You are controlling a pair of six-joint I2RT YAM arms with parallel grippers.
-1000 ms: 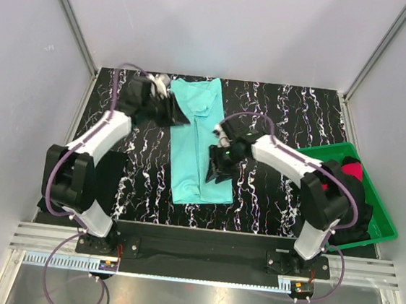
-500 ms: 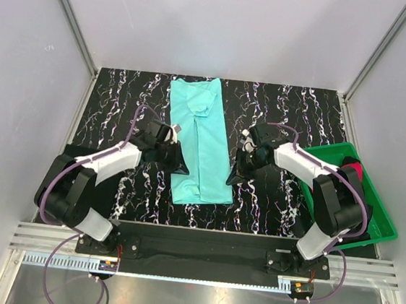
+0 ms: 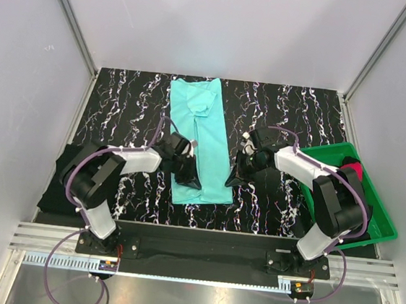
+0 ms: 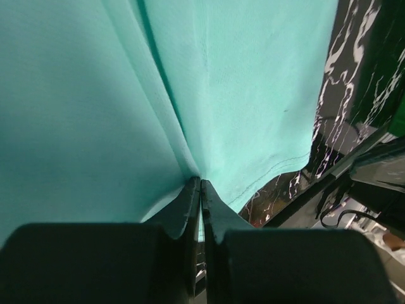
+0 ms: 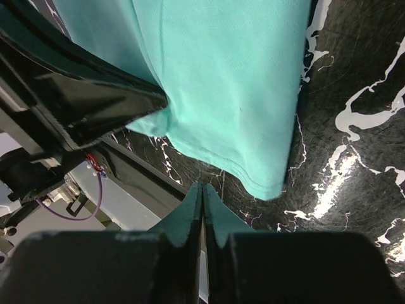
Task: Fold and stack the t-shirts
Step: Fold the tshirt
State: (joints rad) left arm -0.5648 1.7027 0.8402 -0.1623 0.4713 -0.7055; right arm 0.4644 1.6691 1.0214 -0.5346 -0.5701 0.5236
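The turquoise t-shirt lies folded into a long narrow strip down the middle of the mat. My left gripper is at the middle of the strip's near end, shut on it. In the left wrist view the t-shirt creases into the tips of the left gripper. My right gripper sits by the near right corner. Seen from the right wrist, the right gripper is shut with nothing in it, just short of the hem of the t-shirt. A red-pink t-shirt and a black t-shirt lie in the tray.
The green tray stands at the right edge of the black marbled mat. Another black cloth lies bunched at the mat's near left edge. White walls close in the back and both sides.
The left arm came down toward the near end of the turquoise strip from its far left corner. Both grippers went from open to shut, the left one pinching the cloth.
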